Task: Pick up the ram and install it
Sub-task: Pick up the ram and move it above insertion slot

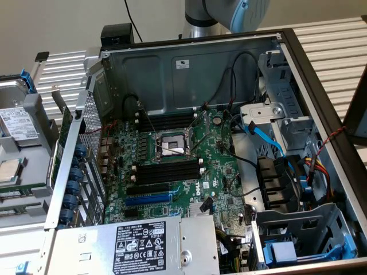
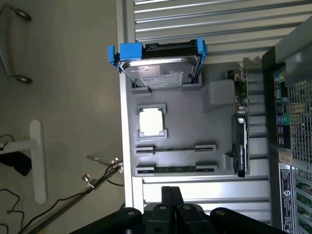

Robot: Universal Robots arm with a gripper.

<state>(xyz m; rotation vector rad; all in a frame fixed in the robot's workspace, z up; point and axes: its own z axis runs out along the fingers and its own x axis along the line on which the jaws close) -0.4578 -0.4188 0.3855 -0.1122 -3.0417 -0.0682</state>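
Note:
Two ram sticks stand on edge in holders on a grey parts tray [image 2: 214, 161]: a green one [image 2: 175, 169] nearest my gripper and a thinner-looking one [image 2: 175, 147] beyond it. My gripper [image 2: 170, 191] hovers high over the slatted table just short of the tray, black fingers pressed together with nothing between them. The open computer case holds the motherboard [image 1: 212, 172], whose long black memory slots [image 1: 166, 172] lie empty beside the CPU socket [image 1: 172, 144]. A second bank of slots [image 1: 166, 121] sits on the socket's far side.
The tray also carries a hard drive in a blue caddy [image 2: 158, 66], a CPU [image 2: 151, 121] and a graphics card [image 2: 240, 141]. A blue expansion slot [image 1: 148, 199], the power supply [image 1: 137, 246], cables and drive cages [image 1: 298, 235] crowd the case. The arm's joint [image 1: 229, 14] hangs behind the case.

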